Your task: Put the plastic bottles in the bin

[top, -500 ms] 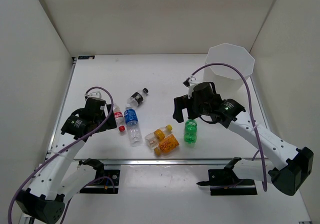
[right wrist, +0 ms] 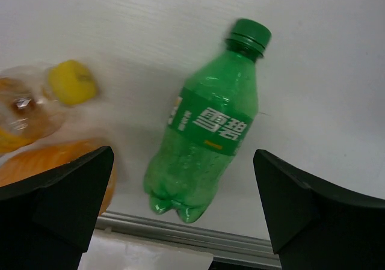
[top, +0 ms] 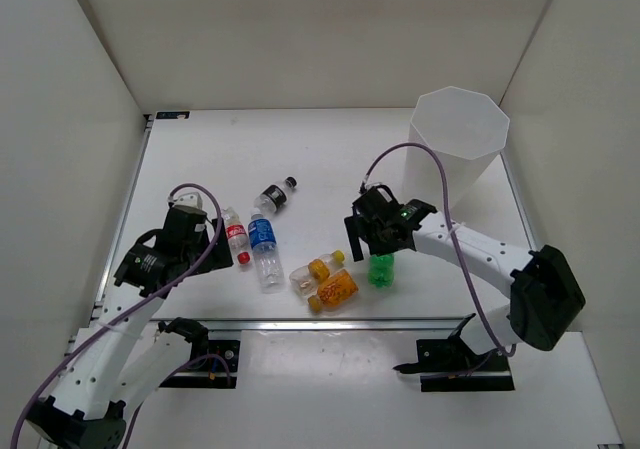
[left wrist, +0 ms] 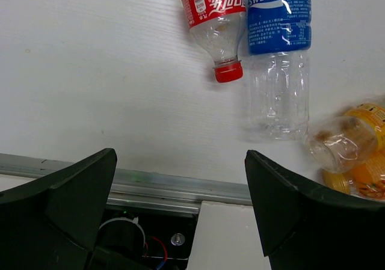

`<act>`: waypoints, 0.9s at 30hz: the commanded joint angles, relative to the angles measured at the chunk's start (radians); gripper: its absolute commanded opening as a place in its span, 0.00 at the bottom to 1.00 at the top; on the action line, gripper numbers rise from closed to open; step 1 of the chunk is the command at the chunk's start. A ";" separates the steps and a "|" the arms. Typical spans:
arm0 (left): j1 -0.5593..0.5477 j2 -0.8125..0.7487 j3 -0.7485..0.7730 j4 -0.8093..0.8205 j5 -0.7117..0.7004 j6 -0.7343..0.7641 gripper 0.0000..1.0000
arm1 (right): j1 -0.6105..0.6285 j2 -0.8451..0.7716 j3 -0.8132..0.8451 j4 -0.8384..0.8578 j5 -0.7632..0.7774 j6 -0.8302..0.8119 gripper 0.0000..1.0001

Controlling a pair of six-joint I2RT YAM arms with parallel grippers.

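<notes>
Swinging down since a moment ago, the right gripper (right wrist: 183,156) now hangs right over the green bottle (right wrist: 204,131), jaws spread wide with nothing in them. Looks to me like the grab comes next. The left gripper (left wrist: 180,156) is wide and empty too, near the red-label bottle (left wrist: 213,11). Every bottle lies on the matte white table (top: 320,149). The green one's glossy, with a lumpy base. The bin (top: 450,169), translucent and octagonal, stands well apart at the far right.

Bright, even light; soft shadows; slight blur on yellow cap (right wrist: 72,82).
</notes>
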 commanded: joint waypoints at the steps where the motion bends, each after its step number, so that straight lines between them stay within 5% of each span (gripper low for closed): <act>1: -0.004 -0.016 -0.016 0.004 0.056 0.006 0.99 | -0.018 0.020 -0.024 0.014 0.136 0.108 1.00; 10: -0.029 -0.008 -0.029 0.024 0.084 0.016 0.99 | -0.035 0.067 -0.212 0.275 0.116 0.251 0.92; 14: -0.016 0.001 -0.022 0.024 0.081 0.030 0.99 | -0.017 0.066 -0.219 0.288 0.150 0.240 0.51; 19: -0.022 0.010 -0.032 0.054 0.082 0.016 0.98 | -0.053 -0.043 -0.058 0.248 0.115 0.041 0.28; 27: 0.014 0.069 -0.032 0.107 0.081 -0.011 0.98 | -0.151 -0.117 0.453 0.187 0.020 -0.267 0.24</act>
